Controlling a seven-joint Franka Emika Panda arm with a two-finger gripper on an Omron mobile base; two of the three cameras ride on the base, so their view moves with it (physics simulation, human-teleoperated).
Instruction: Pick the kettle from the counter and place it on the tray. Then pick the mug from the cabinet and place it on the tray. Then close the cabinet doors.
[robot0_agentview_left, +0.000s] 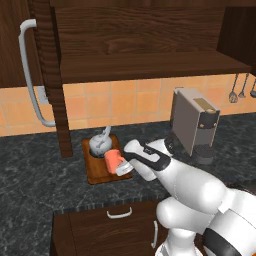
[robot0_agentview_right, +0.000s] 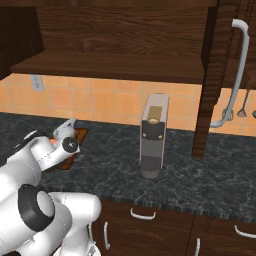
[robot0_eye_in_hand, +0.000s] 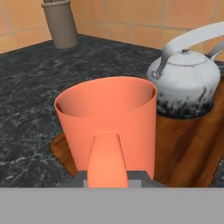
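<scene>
Dark speckled stone makes up the counter (robot0_agentview_left: 30, 175), which runs in front of an orange tiled wall, with dark wood drawers (robot0_agentview_left: 107, 227) and their pale curved handles below its front edge.

Nearest along the arm, the gripper (robot0_agentview_left: 123, 168) is closed on the handle of the orange mug (robot0_agentview_left: 113, 160). In the hand view the mug (robot0_eye_in_hand: 109, 120) sits upright right in front of the camera, its handle pinched between the two dark fingers (robot0_eye_in_hand: 139, 177). The mug is over the near edge of the brown wooden tray (robot0_agentview_left: 97, 172); whether its base touches the board or hangs just above cannot be told.

Just behind the mug, the silver kettle (robot0_agentview_left: 101, 142) stands on the far part of the tray (robot0_eye_in_hand: 188, 148), its pale handle arched over the lid. The kettle (robot0_eye_in_hand: 186, 85) and mug are close but apart.

Further right on the counter stands a boxy grey appliance (robot0_agentview_left: 192, 122). A grey-brown pot (robot0_eye_in_hand: 61, 24) sits by the wall tiles in the hand view.

Above, the wall cabinet (robot0_agentview_left: 145, 45) is open, its shelf (robot0_agentview_left: 150, 67) bare. Both doors (robot0_agentview_left: 50, 75) are swung out, each with a long grey bar handle (robot0_agentview_right: 235, 75). Utensils (robot0_agentview_left: 239, 90) hang on the wall at the right.
</scene>
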